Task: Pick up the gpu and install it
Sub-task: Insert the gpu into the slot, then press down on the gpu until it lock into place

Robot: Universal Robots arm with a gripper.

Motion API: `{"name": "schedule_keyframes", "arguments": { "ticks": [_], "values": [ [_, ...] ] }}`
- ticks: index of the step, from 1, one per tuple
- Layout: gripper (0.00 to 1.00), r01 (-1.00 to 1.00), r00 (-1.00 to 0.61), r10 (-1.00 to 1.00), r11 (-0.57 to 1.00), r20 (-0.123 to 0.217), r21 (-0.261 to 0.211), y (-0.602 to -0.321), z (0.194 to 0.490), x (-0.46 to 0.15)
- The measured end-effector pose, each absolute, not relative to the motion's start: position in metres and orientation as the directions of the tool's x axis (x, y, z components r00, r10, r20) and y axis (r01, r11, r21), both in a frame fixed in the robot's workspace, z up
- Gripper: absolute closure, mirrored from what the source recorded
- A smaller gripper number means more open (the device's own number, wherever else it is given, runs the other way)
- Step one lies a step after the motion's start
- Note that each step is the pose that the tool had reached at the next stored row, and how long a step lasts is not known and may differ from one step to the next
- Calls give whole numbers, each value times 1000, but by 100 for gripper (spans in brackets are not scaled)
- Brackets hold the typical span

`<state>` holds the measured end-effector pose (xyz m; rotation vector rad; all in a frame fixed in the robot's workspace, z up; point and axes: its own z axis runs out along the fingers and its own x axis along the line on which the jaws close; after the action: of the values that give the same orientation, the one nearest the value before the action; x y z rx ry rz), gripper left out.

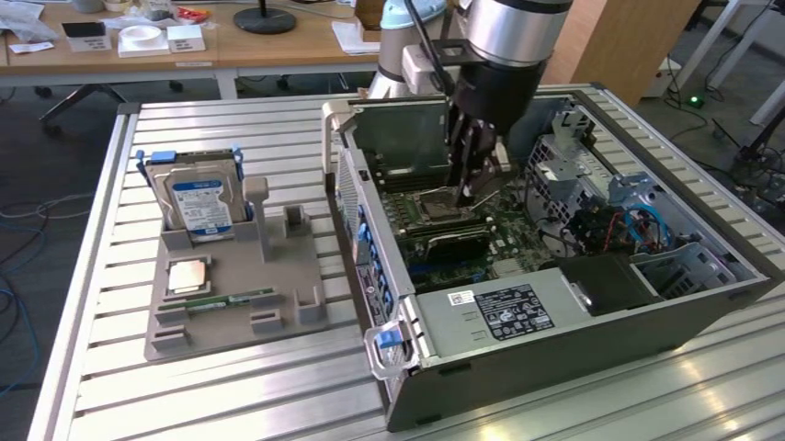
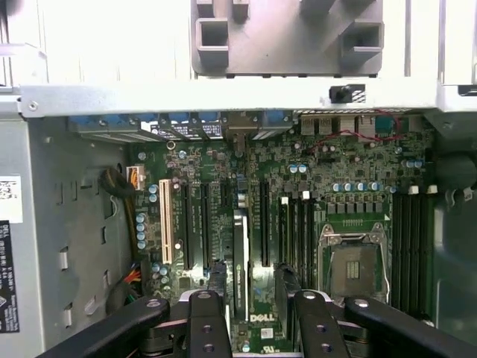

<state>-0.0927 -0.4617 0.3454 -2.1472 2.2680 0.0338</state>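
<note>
- Exterior view: my arm reaches down into the open computer case [image 1: 552,312], which lies on its side on the slatted bench [image 1: 245,395].
- The pincer [image 1: 472,195] hangs low over the motherboard [image 1: 429,248], close to the middle of the board.
- On the exterior view's left, well apart from the case, a grey tray [image 1: 233,322] sits on the bench. A silver hard drive [image 1: 202,207] with a blue label stands upright at its far end. A square processor chip [image 1: 187,276] and a narrow green RAM stick [image 1: 233,300] lie flat nearer the front.
- Wrist view: I look straight down at the motherboard [image 2: 335,171], with the CPU socket [image 2: 354,261] off to one side and the rows of long black slots beside it.
- The pincer [image 2: 257,302] stands apart. Its two black fingers [image 2: 207,321] are spread wide with a clear gap between them.
- The gpu [image 2: 240,261] shows edge-on as a thin upright strip among the slots, standing on the board just above the Dell logo [image 2: 262,318]. It sits in the gap between the fingers, and I see neither finger touching it.
</note>
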Motion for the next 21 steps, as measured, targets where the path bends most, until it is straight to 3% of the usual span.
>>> {"name": "schedule_keyframes", "arguments": {
  "ticks": [21],
  "values": [
    [60,-998,-55,-998,55,-28,3,-462,354,-93]
  ]
}}
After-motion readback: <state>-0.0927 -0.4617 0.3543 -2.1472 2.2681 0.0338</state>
